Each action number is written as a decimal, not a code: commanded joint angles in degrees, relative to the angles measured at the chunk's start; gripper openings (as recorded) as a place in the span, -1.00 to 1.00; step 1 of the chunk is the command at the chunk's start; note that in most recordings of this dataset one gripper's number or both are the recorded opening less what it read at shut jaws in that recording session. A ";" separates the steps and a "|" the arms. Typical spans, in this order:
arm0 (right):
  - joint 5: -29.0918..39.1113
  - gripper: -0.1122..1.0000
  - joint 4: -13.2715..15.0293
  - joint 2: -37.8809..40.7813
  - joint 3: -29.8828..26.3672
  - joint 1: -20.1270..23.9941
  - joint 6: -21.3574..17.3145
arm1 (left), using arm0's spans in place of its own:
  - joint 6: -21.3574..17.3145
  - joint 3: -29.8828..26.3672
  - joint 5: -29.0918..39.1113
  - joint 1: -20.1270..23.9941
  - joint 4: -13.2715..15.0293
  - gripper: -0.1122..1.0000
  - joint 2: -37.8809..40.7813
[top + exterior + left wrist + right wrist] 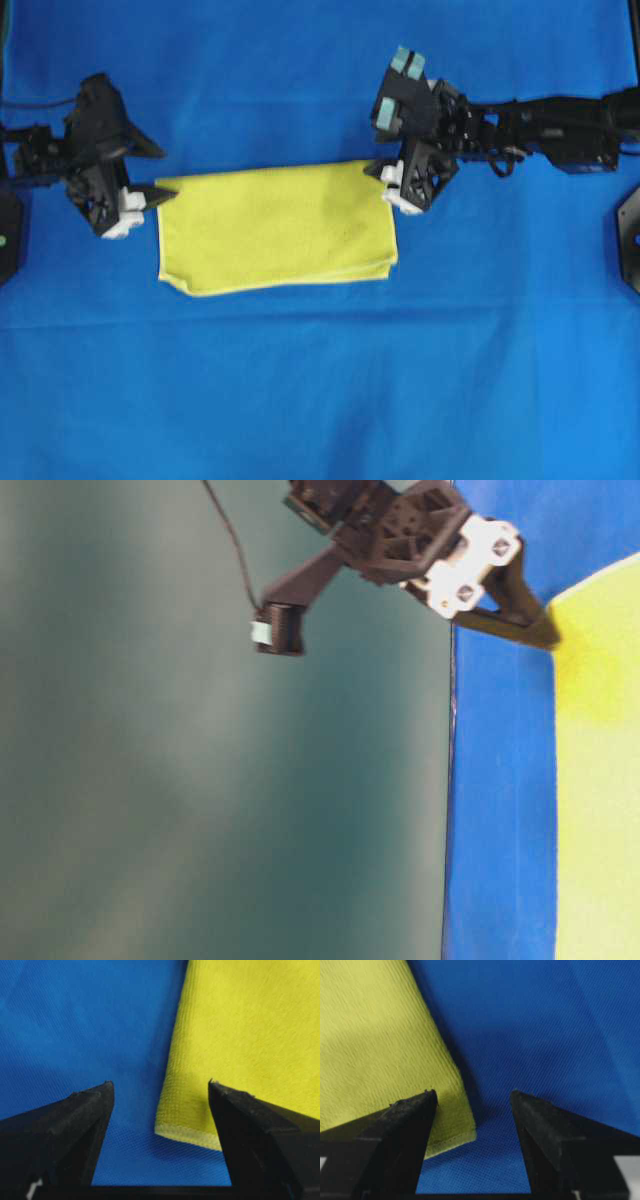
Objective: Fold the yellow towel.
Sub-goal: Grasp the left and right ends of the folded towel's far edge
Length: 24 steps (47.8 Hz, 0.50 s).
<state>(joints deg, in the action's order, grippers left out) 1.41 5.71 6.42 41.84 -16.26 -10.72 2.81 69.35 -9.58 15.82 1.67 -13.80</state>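
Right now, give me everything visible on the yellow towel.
The bright-yellow microfibre towel lies flat on the blue cloth, already folded once into a wide rectangle: a second layer's edge peeks out along its near side. The surface is finely textured, with a thin stitched hem visible at the corners. The left gripper straddles its far-left corner and the right gripper its far-right corner, both with jaws open around the corner, neither clamped on it. Whether a jaw tip touches the fabric cannot be told.

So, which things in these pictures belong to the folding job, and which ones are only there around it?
Belonging to the job:
- yellow towel, lying folded
- left gripper, open at its corner
- right gripper, open at its corner

Only around:
- blue cloth under everything
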 commanded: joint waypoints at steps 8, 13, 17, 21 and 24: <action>-0.88 0.33 0.09 1.85 -1.05 -0.18 0.09 | 0.00 -0.97 -0.97 0.62 0.00 0.45 3.16; -0.88 0.29 0.18 1.85 -0.97 0.00 0.09 | 0.00 -0.70 -0.70 0.79 0.00 0.41 2.99; -0.88 0.17 0.09 1.85 -0.79 0.09 0.26 | 0.09 -0.79 0.00 0.97 0.00 0.31 2.99; -0.88 -0.13 0.18 1.76 -0.62 0.62 0.53 | 0.09 -0.97 1.23 0.97 -0.09 0.00 3.08; -0.79 -0.45 0.18 1.85 -0.53 0.97 0.53 | -0.09 -1.05 1.93 0.97 0.00 -0.26 3.25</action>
<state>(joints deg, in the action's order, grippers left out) 0.53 5.80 8.79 41.57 -15.47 -10.37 2.81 68.99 -8.17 16.52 1.67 -10.37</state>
